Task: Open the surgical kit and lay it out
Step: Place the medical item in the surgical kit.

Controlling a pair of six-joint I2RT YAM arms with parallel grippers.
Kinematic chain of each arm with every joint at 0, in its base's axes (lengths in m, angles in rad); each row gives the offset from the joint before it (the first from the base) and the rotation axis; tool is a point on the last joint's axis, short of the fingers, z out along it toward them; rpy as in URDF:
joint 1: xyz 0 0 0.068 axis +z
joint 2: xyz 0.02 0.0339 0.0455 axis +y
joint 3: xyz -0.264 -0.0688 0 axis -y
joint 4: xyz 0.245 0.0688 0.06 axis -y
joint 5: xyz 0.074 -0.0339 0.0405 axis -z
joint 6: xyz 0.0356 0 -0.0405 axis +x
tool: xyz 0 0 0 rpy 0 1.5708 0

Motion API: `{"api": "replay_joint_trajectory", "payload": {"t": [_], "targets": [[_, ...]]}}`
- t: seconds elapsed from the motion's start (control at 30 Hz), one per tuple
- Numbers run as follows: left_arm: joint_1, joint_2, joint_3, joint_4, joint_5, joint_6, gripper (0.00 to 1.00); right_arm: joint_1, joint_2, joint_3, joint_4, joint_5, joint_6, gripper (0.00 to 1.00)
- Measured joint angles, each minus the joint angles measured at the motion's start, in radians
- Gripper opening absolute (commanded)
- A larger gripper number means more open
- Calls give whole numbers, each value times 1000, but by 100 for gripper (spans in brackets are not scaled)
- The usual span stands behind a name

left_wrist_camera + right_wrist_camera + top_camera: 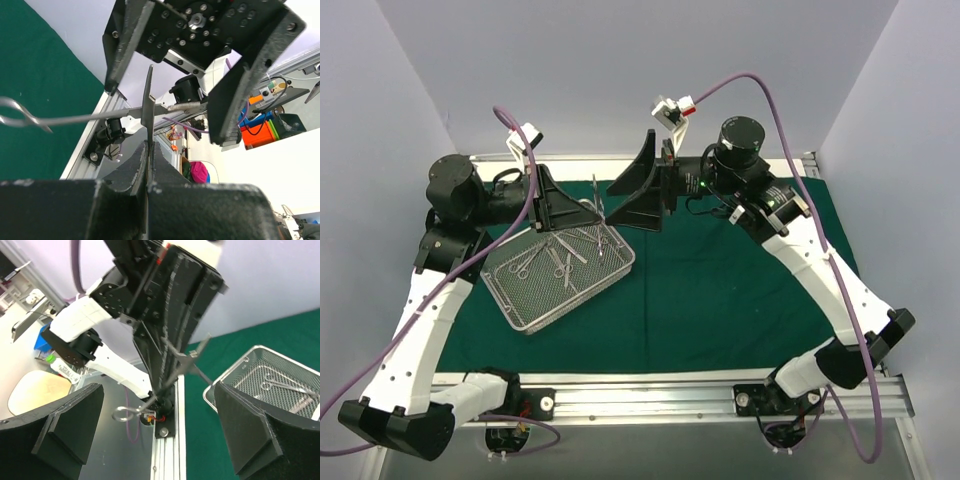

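Observation:
The dark green cloth (740,290) of the surgical kit lies spread over the table. On its left part stands the silver wire-mesh tray (520,325) with several steel instruments (560,262) in it. My left gripper (586,207) hangs above the tray's far edge, shut on a ring-handled steel instrument (597,195). In the left wrist view the jaws (149,145) pinch its thin shaft (147,100). My right gripper (622,205) faces it from the right, wide open around the instrument (187,360) without touching it; its ring handle (122,414) hangs low.
An aluminium rail (650,400) runs along the near edge and another frame rail (167,455) borders the cloth. Purple cables (790,120) loop above both arms. The tray (260,347) with its instruments (285,385) lies just left of the right gripper's fingers (255,425).

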Motion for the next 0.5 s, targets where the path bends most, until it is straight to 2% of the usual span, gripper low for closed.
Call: {"api": "replay_joint_trajectory", "payload": {"t": [0.5], "targets": [[-24, -8, 14, -19, 0, -1, 2, 44, 106, 69, -4, 3, -32, 100]]}}
